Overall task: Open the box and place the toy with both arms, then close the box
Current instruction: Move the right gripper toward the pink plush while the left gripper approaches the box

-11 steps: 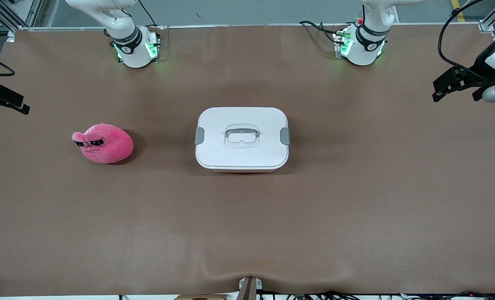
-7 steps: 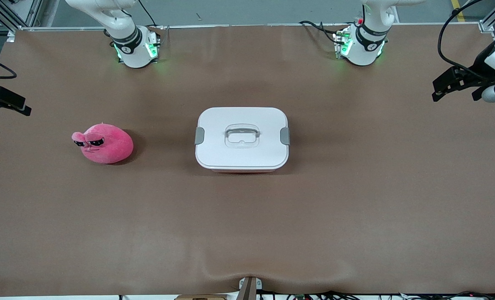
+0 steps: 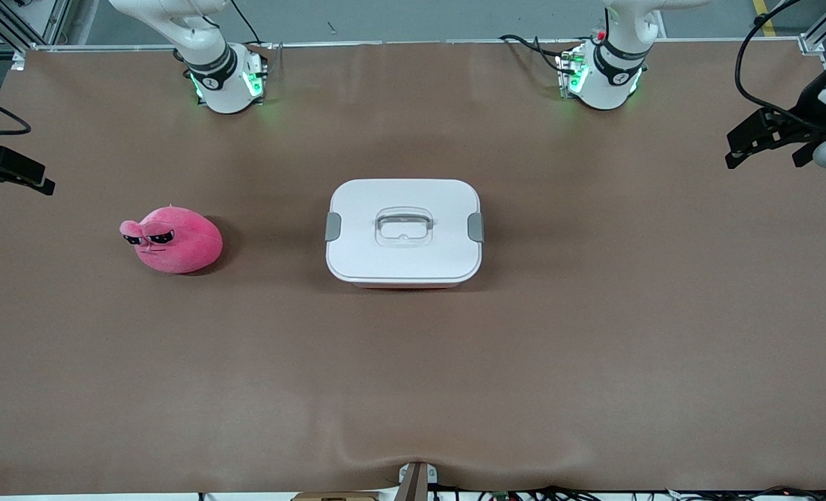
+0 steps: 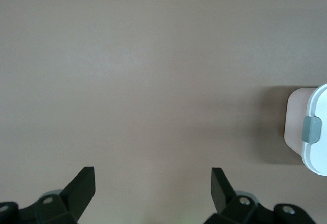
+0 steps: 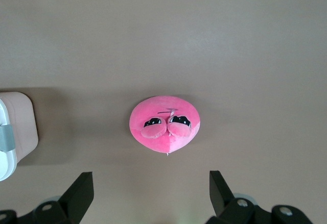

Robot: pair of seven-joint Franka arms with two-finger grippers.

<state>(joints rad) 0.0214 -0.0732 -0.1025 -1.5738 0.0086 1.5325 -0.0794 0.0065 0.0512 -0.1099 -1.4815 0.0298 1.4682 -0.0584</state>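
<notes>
The box [image 3: 403,233] stands shut at the table's middle, with its white lid on and a grey clip [image 3: 332,227] at each end. It also shows in the left wrist view [image 4: 312,132] and in the right wrist view [image 5: 15,127]. The pink toy [image 3: 172,239] lies on the table toward the right arm's end, apart from the box, and shows in the right wrist view [image 5: 164,124]. My left gripper [image 3: 764,154] hangs open and empty over the left arm's end of the table [image 4: 152,179]. My right gripper [image 3: 9,185] hangs open and empty over the right arm's end [image 5: 150,180].
The brown table cover [image 3: 413,376] is bare around the box and toy. The two arm bases [image 3: 228,80] stand at the table's edge farthest from the front camera. A small mount [image 3: 416,480] sits at the nearest edge.
Both grippers have shifted slightly over the table's ends. The box and the toy have not moved.
</notes>
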